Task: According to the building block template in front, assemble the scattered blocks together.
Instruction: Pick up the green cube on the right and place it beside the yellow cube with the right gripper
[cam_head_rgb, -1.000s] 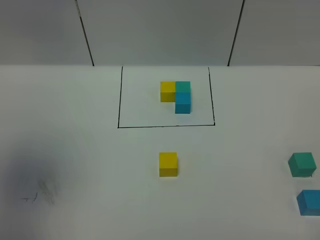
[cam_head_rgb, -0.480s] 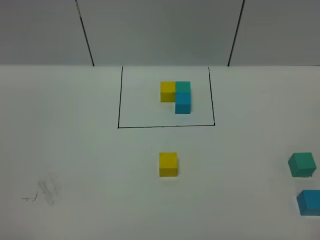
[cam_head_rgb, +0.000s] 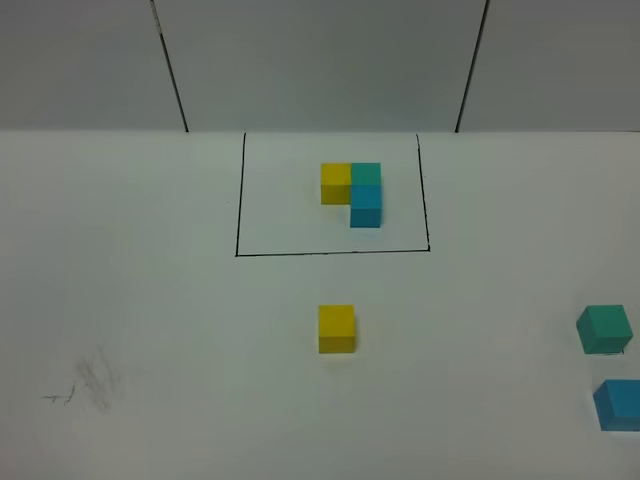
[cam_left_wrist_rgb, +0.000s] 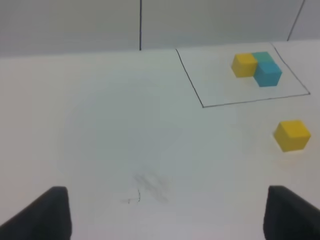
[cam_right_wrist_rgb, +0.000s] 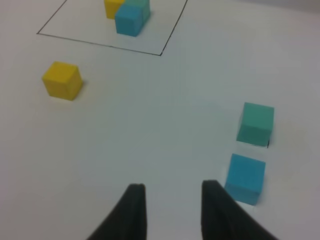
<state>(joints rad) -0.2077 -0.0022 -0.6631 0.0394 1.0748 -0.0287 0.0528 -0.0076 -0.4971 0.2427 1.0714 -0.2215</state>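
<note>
If taking the blue cube (cam_right_wrist_rgb: 244, 178) first, shift right gripper (cam_right_wrist_rgb: 172, 186) sideways until centred over it, square to its faces and clear of green cube (cam_right_wrist_rgb: 256, 124) just beyond, then carry toward yellow cube (cam_head_rgb: 336, 329) lying alone in front of the framed template (cam_head_rgb: 352, 195). Noted right jaws partly open, narrow gap, gripping nothing, touching nothing, blue cube just beside them. Noted left gripper (cam_left_wrist_rgb: 167, 200) spread wide, empty, over table (cam_left_wrist_rgb: 100, 125), well apart from every cube.

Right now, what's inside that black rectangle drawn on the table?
Three joined cubes: a yellow cube, a teal cube beside it, and a blue cube in front of the teal. The blue one hides the teal's front face.
</note>
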